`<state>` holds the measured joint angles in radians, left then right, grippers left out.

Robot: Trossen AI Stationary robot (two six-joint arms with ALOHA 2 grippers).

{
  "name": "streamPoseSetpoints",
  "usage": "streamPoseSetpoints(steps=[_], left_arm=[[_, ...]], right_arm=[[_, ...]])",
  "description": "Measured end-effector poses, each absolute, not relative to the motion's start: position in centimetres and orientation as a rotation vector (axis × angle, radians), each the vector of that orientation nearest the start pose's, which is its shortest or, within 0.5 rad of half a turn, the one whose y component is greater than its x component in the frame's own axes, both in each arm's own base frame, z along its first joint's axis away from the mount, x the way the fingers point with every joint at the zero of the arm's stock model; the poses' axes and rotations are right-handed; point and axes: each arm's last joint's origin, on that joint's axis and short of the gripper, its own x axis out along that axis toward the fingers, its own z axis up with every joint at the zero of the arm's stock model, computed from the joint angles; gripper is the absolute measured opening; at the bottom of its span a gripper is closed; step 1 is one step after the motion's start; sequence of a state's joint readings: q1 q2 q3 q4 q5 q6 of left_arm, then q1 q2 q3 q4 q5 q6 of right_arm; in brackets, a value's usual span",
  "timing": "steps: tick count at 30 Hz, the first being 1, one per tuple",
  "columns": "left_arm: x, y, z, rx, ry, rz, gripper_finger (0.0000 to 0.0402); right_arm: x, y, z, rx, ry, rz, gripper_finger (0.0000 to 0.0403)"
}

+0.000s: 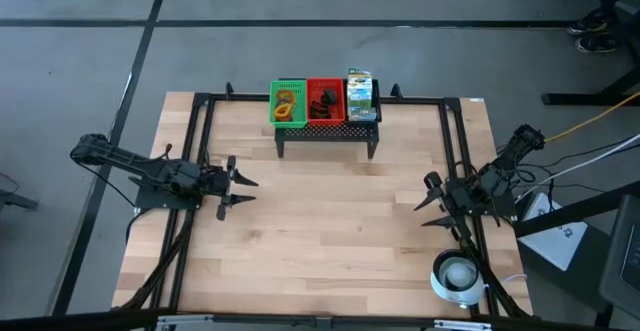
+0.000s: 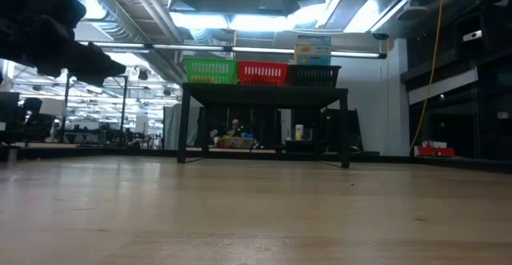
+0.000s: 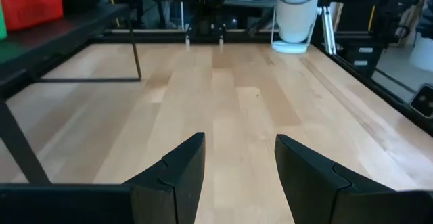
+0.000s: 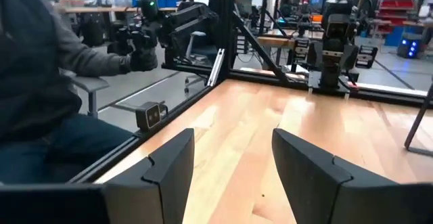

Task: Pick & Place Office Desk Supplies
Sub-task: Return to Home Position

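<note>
The supplies sit in three small baskets on top of the black mesh stand (image 1: pixel 328 131) at the table's far edge. Orange and yellow loops (image 1: pixel 287 104) lie in the green basket and black clips (image 1: pixel 325 101) in the red one. Printed packets (image 1: pixel 360 93) stand upright in the black one, one packet (image 2: pixel 312 50) rising above its rim. My left gripper (image 1: pixel 250 190) hovers open over the table's left middle, pointing right. My right gripper (image 1: pixel 421 214) hovers open at the right, pointing left. In both wrist views the left fingers (image 3: pixel 237 163) and right fingers (image 4: pixel 233 156) have only bare wood between them.
A round white object (image 1: pixel 455 274) stands at the near right corner, also in the left wrist view (image 3: pixel 296 14). A black frame rail (image 1: pixel 452 151) runs around the table. A seated person (image 4: pixel 40 82) is beyond the table's near side. Bare wood (image 1: pixel 330 231) lies between the grippers.
</note>
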<state>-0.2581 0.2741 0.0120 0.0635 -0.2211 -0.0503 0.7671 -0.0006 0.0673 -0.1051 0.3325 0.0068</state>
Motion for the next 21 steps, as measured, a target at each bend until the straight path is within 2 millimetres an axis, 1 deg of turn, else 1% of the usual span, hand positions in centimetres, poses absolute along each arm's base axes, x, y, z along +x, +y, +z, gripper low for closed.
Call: streamPoseSetpoints(steps=[5,8,10,13,17,19,21], left_arm=[[11.0,-2.4,14.9,0.021,0.204,-0.090,0.0175],[11.0,-2.4,15.0,0.030,0.201,-0.080,0.0175],[11.0,-2.2,15.0,0.015,0.196,-0.026,0.0175],[11.0,-2.1,15.7,-0.030,0.117,0.032,0.0175],[10.5,-1.9,17.6,-0.022,-0.064,0.027,0.0175],[10.1,-1.9,17.8,-0.019,-0.074,0.014,0.0175],[9.6,-1.8,17.3,-0.044,-0.024,-0.003,0.0175]], right_arm=[[7.1,5.7,17.5,-0.071,0.060,0.471,0.0201],[7.0,5.5,17.4,-0.008,0.125,0.436,0.0201],[7.0,5.4,17.3,0.034,0.146,0.406,0.0201],[7.0,5.3,17.4,0.048,0.145,0.394,0.0201],[7.2,5.0,17.6,0.056,0.120,0.281,0.0201],[7.2,5.1,17.7,0.062,0.102,0.292,0.0201],[7.2,5.4,17.7,0.048,0.070,0.365,0.0201]])
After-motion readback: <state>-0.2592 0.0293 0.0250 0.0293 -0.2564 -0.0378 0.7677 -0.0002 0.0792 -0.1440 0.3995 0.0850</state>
